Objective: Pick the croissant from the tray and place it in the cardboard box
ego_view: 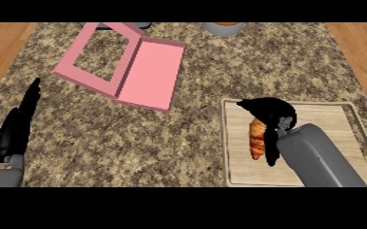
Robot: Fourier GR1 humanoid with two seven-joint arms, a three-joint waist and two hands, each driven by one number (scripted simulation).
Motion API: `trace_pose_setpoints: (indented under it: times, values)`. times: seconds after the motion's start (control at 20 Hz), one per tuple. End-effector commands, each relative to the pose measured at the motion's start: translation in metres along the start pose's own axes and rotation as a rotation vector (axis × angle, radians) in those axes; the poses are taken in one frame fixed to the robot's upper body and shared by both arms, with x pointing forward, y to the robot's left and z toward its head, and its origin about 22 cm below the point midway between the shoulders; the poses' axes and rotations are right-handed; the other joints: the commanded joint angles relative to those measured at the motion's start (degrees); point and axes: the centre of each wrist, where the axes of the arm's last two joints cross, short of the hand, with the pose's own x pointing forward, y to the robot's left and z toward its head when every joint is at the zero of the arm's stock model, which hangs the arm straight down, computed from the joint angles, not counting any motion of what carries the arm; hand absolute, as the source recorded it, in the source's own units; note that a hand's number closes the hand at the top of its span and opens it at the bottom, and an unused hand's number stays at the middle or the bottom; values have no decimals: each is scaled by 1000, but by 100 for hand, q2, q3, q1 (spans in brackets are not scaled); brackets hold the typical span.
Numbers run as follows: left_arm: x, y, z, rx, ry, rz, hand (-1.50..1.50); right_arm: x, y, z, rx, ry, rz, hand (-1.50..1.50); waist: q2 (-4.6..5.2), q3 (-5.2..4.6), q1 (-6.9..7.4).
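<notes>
Hidden or cut off: the right hand [269, 112] covers the upper end of the croissant [256, 143], and its grey forearm hides the tray's corner at 5 o'clock. Whether the pastry rests on the wood or is raised just off it cannot be told. At 12 o'clock a round grey vessel [224, 27] with an orange top is cropped by the view's edge. A dark object [132, 25] behind the box shows only as a sliver and cannot be identified.

Task item: the croissant is golden-brown with ridged orange bands. It lies lengthwise, pointing 12 to 6 o'clock, over the left half of the wooden tray [323, 114], at 4 o'clock in the view. The right hand's fingers are bent over its upper end and the thumb runs down its right flank, but the hand is still open, not yet gripping it.

The cardboard box [150, 73] is pink and lies open at 11 o'clock on the speckled stone counter [251, 63], well apart from the tray. Its left half is a frame with the counter visible inside it.

The left hand [18, 126] rests at the 8 o'clock edge, fingers straight and pointing up, holding nothing.
</notes>
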Motion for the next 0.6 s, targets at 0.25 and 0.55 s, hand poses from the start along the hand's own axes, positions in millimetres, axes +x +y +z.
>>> trace_pose_setpoints:
  times: [0.25,0.55]
  values:
    - [-7,0,-5,-3,9,1,0,2,29,-13,37,104,10,-150,1,0,-18]
    - [5,-13,-9,1,-19,-3,0,-8,27,-38,-184,75,125,150,20,3,22]
